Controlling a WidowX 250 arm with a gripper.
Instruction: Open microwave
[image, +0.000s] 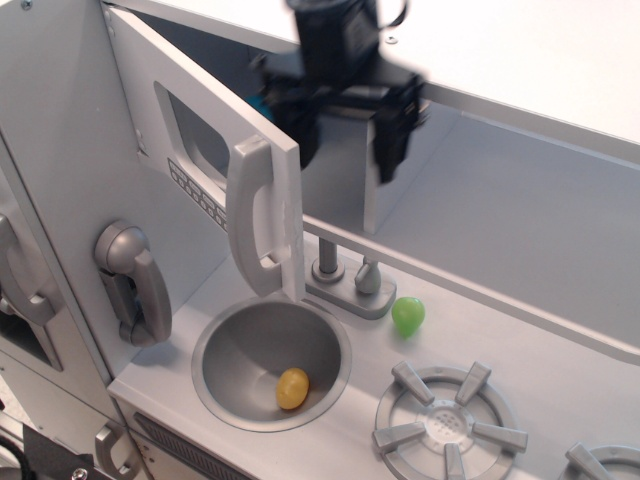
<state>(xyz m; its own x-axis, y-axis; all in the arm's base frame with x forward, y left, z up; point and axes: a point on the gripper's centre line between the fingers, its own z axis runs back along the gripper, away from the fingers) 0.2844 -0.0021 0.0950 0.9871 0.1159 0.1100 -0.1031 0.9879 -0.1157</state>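
jaws (345, 145) spread wide, empty, just right of the microwave (215, 150) door's swung-open edge.

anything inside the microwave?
A sliver of something teal shows inside the microwave, just past the open door's edge. The door and the end effector cover part of the rest of the cavity.

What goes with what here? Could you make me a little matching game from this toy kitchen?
Things:
1. microwave door
2. yellow egg
3. green piece
4. gripper

States or places:
A. on the counter beside the tap
B. swung open
C. in the sink bowl
D. up by the microwave opening, fingers apart, holding nothing

Pairs: 1-B, 2-C, 3-A, 4-D
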